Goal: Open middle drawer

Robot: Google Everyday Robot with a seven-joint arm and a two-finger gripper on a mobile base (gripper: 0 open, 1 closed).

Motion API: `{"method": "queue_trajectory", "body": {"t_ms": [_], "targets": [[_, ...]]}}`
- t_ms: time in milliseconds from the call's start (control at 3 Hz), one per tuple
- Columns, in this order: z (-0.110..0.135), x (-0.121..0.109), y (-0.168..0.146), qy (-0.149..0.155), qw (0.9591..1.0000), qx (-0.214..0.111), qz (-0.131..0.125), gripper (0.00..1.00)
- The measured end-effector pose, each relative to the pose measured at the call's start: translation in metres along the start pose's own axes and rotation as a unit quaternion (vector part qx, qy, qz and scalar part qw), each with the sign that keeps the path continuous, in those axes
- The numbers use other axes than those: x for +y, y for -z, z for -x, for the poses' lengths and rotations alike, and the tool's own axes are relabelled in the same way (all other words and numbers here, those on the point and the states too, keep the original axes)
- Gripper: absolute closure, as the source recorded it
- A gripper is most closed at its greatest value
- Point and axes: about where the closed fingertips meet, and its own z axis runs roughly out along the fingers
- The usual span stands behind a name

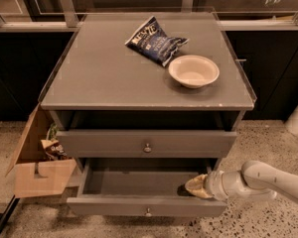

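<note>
A flat grey cabinet-top surface (104,68) carries a crumpled dark blue crisp bag (156,42) with a shallow cream round bowl (193,71) just beside it, both well above and behind the end effector. Dark cabinet fronts (268,73) line the room behind, and the speckled stone floor (268,224) spreads beneath. Far to the left of the end effector, an open brown cardboard box (39,177) stands against the cabinet's side. The tan-tipped end effector (194,186), on a white jointed arm (268,180) reaching in from the right, sits inside the grey, flat-fronted middle drawer (109,207), which stands well open. It is close to the drawer's right wall, low over the tray floor. Whether it is open or closed cannot be told. The drawer's front runs just below it, and the small round metal knob (148,212) lies down and to its left. The grey upper drawer (104,143) stands directly above.
</note>
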Motion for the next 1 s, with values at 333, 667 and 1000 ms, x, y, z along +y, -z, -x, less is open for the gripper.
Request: {"method": "queue_trajectory", "body": {"t_ms": [333,667,1000], "targets": [[-0.005,0.013,-0.002,-0.002,0.9995,0.002,0.030,1.00],[-0.005,0.017,-0.002,-0.003,0.9992,0.003,0.039,1.00],[-0.014,0.033,0.006,-0.013,0.9981,-0.009,0.059,1.00]]}}
